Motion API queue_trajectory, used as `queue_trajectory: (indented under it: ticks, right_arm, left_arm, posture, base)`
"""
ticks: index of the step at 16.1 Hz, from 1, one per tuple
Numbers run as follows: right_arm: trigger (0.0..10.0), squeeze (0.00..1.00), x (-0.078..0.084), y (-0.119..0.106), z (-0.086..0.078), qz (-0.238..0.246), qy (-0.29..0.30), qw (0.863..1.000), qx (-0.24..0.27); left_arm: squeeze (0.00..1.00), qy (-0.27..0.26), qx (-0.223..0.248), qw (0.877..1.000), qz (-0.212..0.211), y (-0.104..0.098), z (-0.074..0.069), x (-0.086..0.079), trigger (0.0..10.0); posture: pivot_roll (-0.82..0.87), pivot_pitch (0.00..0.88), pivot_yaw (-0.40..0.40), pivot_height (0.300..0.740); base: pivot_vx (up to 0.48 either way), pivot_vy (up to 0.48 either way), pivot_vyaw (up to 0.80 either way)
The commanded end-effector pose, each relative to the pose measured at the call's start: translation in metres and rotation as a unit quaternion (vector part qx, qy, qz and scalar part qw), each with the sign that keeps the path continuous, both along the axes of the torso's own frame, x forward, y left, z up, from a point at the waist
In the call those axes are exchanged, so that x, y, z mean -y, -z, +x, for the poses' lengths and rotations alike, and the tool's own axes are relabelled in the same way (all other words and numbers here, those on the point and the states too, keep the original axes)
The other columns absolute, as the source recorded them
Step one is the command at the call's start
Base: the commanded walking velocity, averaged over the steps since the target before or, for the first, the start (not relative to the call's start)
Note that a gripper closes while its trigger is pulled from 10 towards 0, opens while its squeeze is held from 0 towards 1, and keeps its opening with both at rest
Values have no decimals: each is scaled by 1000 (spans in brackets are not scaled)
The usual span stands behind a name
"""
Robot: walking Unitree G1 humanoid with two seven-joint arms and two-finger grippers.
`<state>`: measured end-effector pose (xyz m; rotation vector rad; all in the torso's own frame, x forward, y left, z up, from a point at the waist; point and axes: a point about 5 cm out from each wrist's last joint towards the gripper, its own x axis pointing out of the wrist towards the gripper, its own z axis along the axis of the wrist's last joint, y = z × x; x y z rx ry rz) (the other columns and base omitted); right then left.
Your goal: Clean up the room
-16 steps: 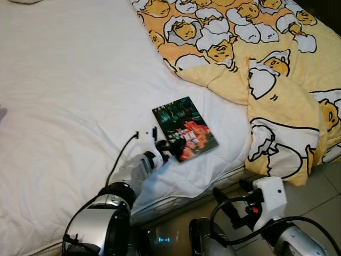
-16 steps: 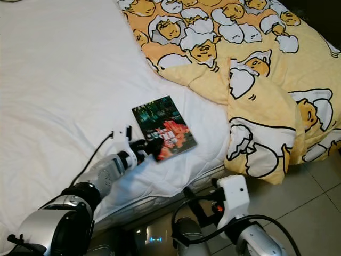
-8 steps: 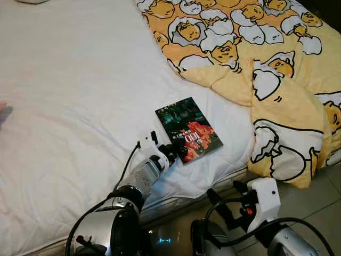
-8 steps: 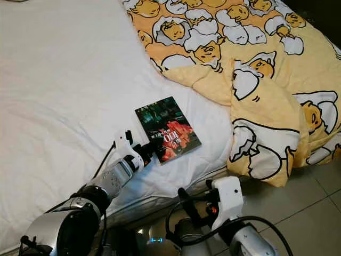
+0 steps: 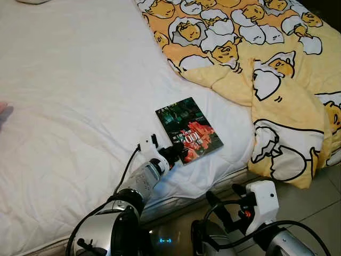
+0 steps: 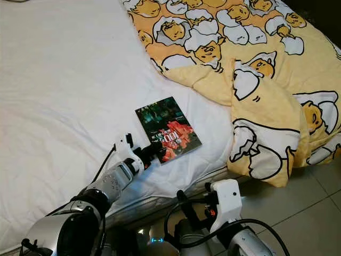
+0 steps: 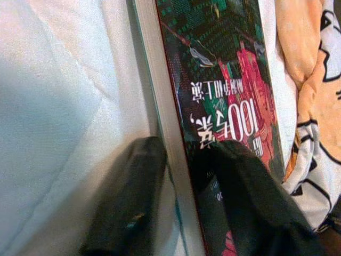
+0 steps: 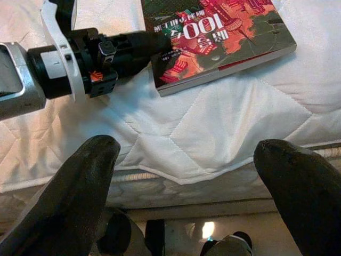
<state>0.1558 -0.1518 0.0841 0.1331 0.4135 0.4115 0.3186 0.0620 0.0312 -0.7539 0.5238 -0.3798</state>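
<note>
Book (image 5: pixel 188 129) flat on white bed (image 5: pixel 69 96), beside yellow blanket (image 5: pixel 266 58). Left gripper (image 5: pixel 175 154) at book's near corner, fingers straddling its edge. Right gripper (image 8: pixel 186 176) spread, below bed edge.

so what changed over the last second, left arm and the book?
The left end effector pulled back toward the book's near corner; a second ago its fingers reached further over the cover. Now one finger lies on the cover and the other beside the page edge, not yet clamped. The camera shifted slightly. Book, yellow quilt and open right end effector stayed put.
</note>
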Motion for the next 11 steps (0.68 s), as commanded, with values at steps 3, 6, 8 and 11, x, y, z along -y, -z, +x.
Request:
queue_trajectory:
  ticks: [3, 6, 8, 11]
  right_arm:
    - [10000, 0, -1, 1, -2, 0, 3, 1000, -5]
    - [10000, 0, -1, 1, -2, 1, 6, 1000, -5]
    - [10000, 0, -1, 1, 0, 1, 6, 1000, -4]
    - [10000, 0, 0, 2, 25, 4, 13, 1000, 21]
  left_arm:
    - [0, 29, -45, 998, -36, 12, -19, 29, 0]
    - [0, -21, -37, 992, -116, -2, -7, 27, 0]
    - [0, -26, -29, 992, -123, -5, -4, 25, 0]
    - [0, -28, 31, 986, -159, -30, 16, 8, 0]
  posture:
    - [-396, 215, 27, 703]
    - [-399, 211, 27, 703]
    - [-396, 202, 27, 703]
    - [-350, 114, 42, 703]
  base:
    - [0, 0, 0]
    - [0, 0, 0]
    - [0, 0, 0]
    - [0, 0, 0]
